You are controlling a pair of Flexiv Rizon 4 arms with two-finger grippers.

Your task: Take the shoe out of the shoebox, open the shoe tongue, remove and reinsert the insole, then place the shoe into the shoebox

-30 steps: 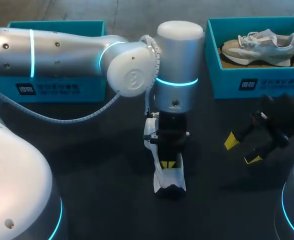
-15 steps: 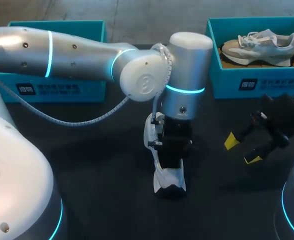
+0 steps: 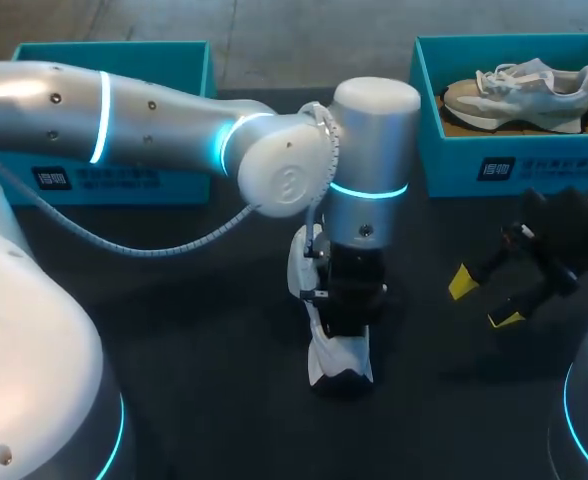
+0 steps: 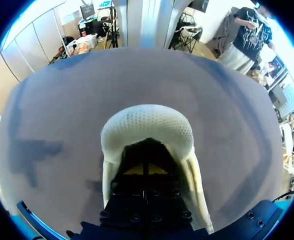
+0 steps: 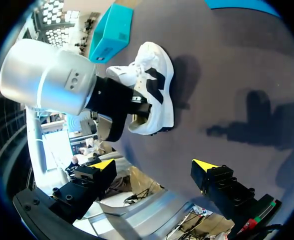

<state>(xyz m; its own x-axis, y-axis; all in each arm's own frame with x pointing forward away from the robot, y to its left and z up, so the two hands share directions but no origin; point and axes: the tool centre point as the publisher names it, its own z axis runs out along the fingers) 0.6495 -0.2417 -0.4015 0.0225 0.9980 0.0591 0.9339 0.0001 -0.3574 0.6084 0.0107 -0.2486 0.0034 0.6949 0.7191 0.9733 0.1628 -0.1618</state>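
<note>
**Left end effector** (image 4: 146, 169): sunk into the mouth of the white shoe (image 3: 341, 362). Its yellow tips are drawn together deep inside. Nothing shows between them, and whether they pinch the insole cannot be told.

**Change over the last second:** the left wrist has swung a little towards the right end effector and settled lower. The yellow tips showed in the shoe's opening from overhead a second ago and are now covered by the black body. The shoe has kept its place on the bench (image 3: 174, 330).

**Judgement:** this looks like the insole step, with the reach going deeper towards the footbed. No insole is out yet.

**White shoe:** upright around the left end effector, with its heel ahead of the tips.

**Right end effector** (image 3: 484, 300): unchanged, spread wide and holding nothing. It hangs beside the shoe and well apart from it.

**Beyond:** a teal shoebox (image 3: 124, 178) lies behind the left arm. A second teal box (image 3: 514, 170) lies beyond the right end effector and holds a grey shoe (image 3: 519, 90).
</note>
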